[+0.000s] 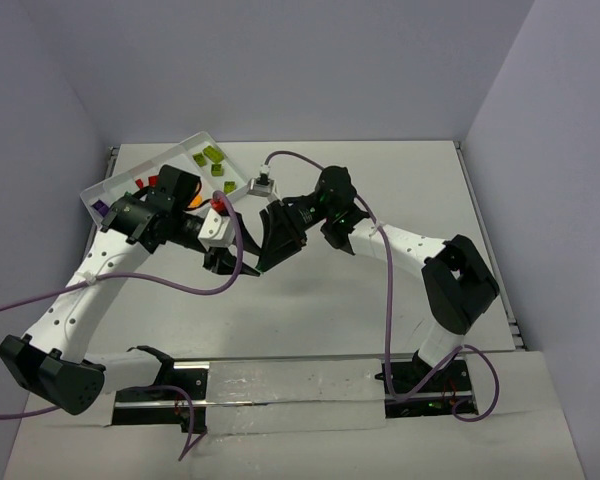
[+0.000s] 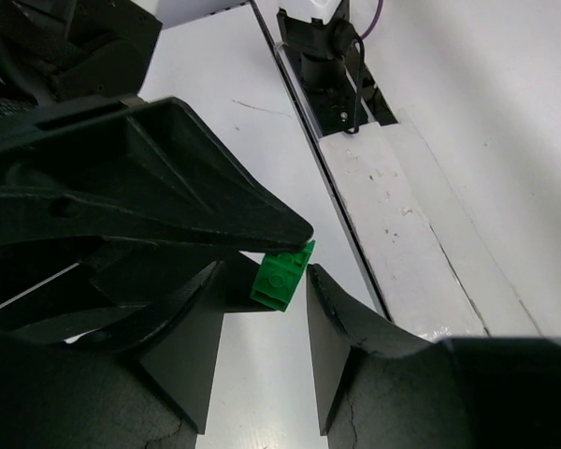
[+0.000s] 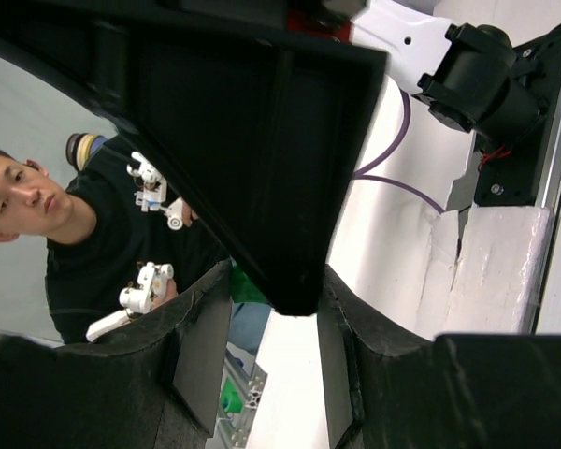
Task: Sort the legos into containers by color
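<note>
Sitting tilted between the fingertips of the left gripper [image 2: 265, 271], the green brick [image 2: 280, 278] is in mid-air above the table. One corner touches the inner edge of the finger on the hand's right, and a dark gap shows on the other side. A broad black finger [image 2: 168, 187] of the right gripper [image 3: 276, 281] reaches in from the hand's left, with its tip pressed against the brick's top. The left jaws stand partly apart, but I cannot tell which hand actually bears the brick. The right jaws are also partly apart, straddling the other hand's finger, and what they hold, if anything, is hidden. The brick looks rigid, almost weightless and glossy, so it will likely slip or pop out under a corner pinch rather than deform. The surest hold is probably on two flat opposite side walls, squarely between the pads and clear of the studs. Well beyond the left hand lies the tray [image 1: 130, 170], with lime bricks [image 1: 213, 155], red bricks [image 1: 152, 181] and a purple brick [image 1: 100, 207] lying in separate compartments.
</note>
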